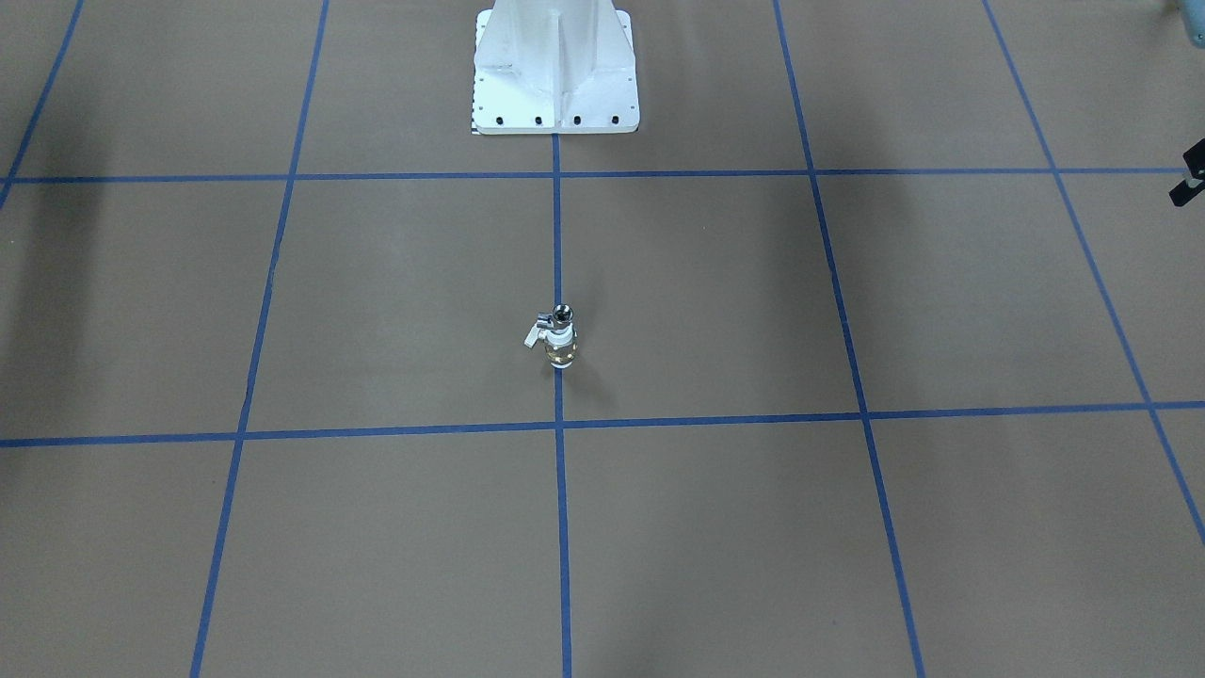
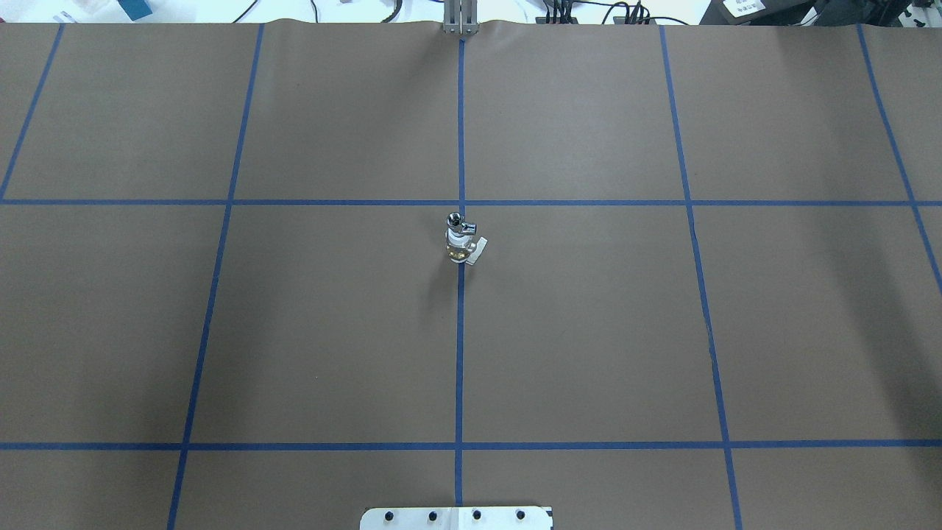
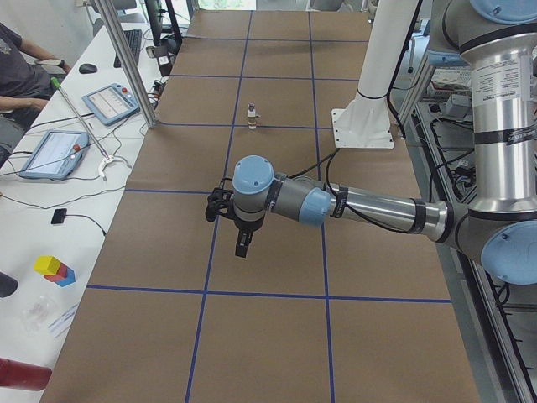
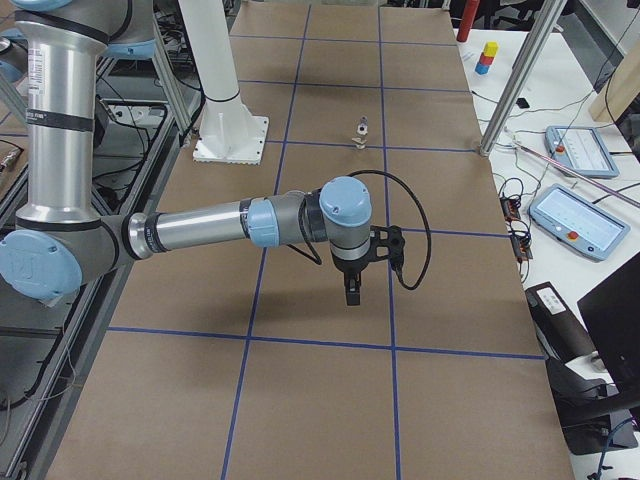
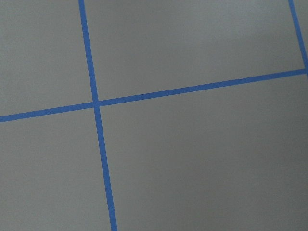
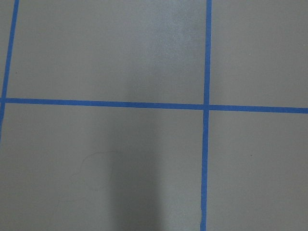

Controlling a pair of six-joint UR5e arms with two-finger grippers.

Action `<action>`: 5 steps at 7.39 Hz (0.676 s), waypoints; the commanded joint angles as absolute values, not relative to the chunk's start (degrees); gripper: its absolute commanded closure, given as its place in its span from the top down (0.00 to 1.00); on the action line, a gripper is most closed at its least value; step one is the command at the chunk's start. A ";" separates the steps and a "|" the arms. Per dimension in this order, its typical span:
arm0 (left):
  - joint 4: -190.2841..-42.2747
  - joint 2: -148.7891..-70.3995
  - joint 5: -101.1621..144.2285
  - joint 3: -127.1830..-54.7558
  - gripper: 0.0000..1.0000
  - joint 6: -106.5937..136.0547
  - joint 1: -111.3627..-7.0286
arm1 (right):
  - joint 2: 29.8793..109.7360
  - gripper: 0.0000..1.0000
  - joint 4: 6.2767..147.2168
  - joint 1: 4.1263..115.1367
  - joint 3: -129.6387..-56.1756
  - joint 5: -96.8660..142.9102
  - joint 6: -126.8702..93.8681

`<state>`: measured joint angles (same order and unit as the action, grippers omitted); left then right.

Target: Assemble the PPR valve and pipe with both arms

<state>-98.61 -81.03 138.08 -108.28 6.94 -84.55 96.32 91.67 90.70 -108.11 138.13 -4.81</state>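
Left tool (image 3: 242,243): points down above worktop (image 2: 589,331), near arm of the left side view; spread or pressed together, cannot tell. Right tool (image 4: 352,290): same pose in the right side view, state likewise unclear. Both well apart from PPR valve (image 1: 561,347). Valve upright on centre blue tape line (image 2: 459,353), lever (image 2: 477,250) out to side. No pipe sits on valve's top metal end or touches it. White pedestal base (image 1: 555,75) further back along line.

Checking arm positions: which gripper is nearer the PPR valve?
Neither clearly; they look about even. The left gripper hangs above the table, well out from the PPR valve towards its own end; the right gripper mirrors it towards the opposite end.
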 commanded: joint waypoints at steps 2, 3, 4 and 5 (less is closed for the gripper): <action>-98.61 -81.03 138.08 -108.28 1.00 7.03 -84.55 | 96.33 1.00 91.76 90.70 -108.11 138.25 -4.83; -98.61 -80.95 138.16 -108.28 1.00 7.03 -84.55 | 96.42 1.00 91.76 90.70 -108.11 138.25 -4.83; -98.61 -80.86 138.25 -108.11 1.00 7.21 -84.55 | 96.59 1.00 91.76 90.88 -108.28 138.34 -4.75; -98.61 -80.86 138.25 -108.02 1.00 7.21 -84.46 | 97.03 1.00 91.76 90.88 -108.46 138.43 -4.83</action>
